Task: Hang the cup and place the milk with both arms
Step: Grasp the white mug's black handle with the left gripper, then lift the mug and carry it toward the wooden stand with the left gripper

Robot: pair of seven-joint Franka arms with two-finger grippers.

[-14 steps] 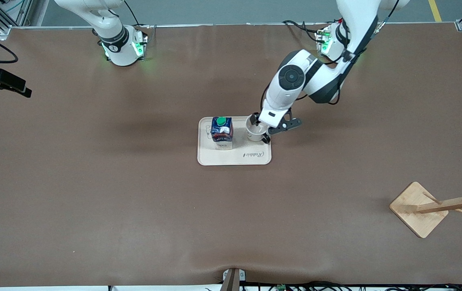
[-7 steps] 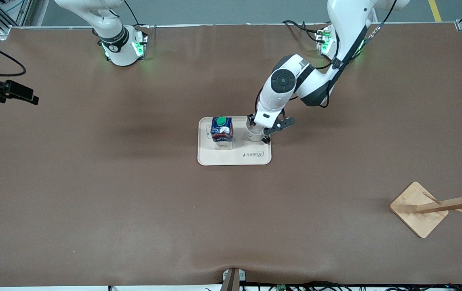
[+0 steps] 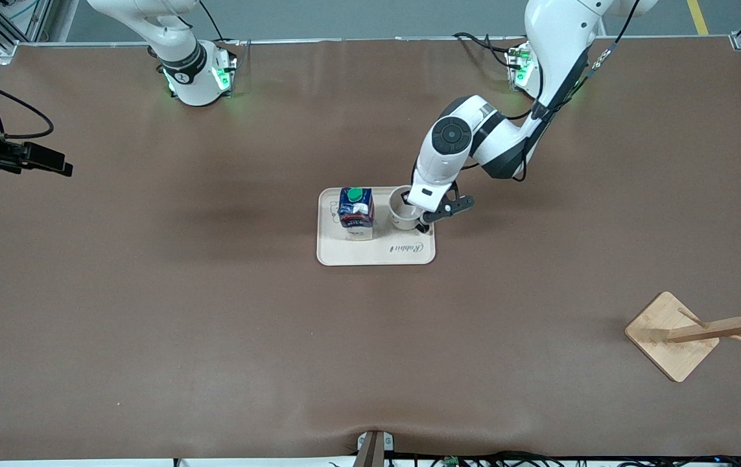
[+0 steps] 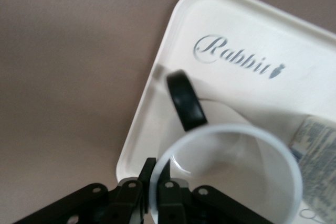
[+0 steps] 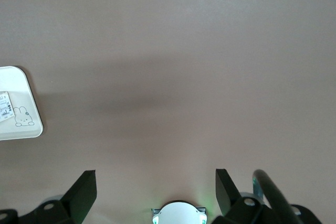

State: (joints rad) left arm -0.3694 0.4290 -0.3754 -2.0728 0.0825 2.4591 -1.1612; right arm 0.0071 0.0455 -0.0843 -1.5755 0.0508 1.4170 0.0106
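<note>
The left end effector (image 3: 417, 219) is gripping the small white mug with the thin black loop handle (image 3: 402, 209), its fingers (image 4: 140, 182) clenched across the rim wall, one inside and one outside. The mug is sitting upright on the cream rectangular tray (image 3: 376, 254), at the corner nearest the left arm's base. Its handle (image 4: 185, 99) is pointing away from the grasp, toward the tray's printed edge. The dark blue milk carton with the green cap (image 3: 356, 213) is standing beside the mug on the same tray. The wooden peg rack (image 3: 701, 332) is lying well apart, toward the left arm's end of the brown counter (image 3: 214, 311), nearer the front camera. The right end effector (image 5: 155, 195) is waiting released over bare counter at its own end.
</note>
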